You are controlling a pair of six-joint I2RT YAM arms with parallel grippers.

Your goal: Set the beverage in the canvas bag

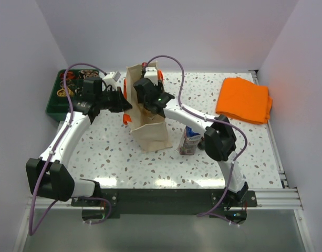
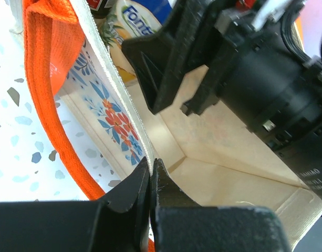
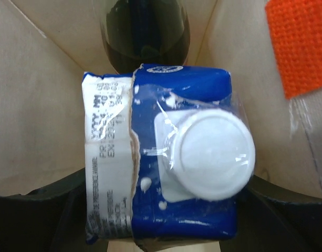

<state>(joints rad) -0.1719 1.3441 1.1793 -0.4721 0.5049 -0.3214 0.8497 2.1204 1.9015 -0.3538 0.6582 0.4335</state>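
Beige cloth, orange trim: logged the canvas bag (image 1: 150,134) standing upright on the worktop (image 1: 97,157), about midway between the left and right edges and nearer the far edge than the near one. Found its mouth open upward.

Observed the left tool (image 2: 151,164) closed tight on the bag's left rim, cloth edge pinched between the jaws. Noted an orange handle (image 2: 42,105) hanging outside just beside the grip, and a floral print on the cloth next to the pinch.

Observed the right tool (image 3: 166,189) reaching down into the bag's mouth from above. Saw a blue-and-white carton (image 3: 166,157) with a white screw cap between its two fingers, inside the bag, beige walls on both sides. Could not tell whether the fingers press the carton or merely flank it. Spotted a dark bottle (image 3: 145,37) in the bag, just beyond the carton.

Logged a second carton (image 1: 189,140) upright on the worktop, just right of the bag, toward the near edge. Logged a folded orange cloth (image 1: 243,100) at the far right corner and a green tray (image 1: 54,105) at the far left corner, contents too small to name.
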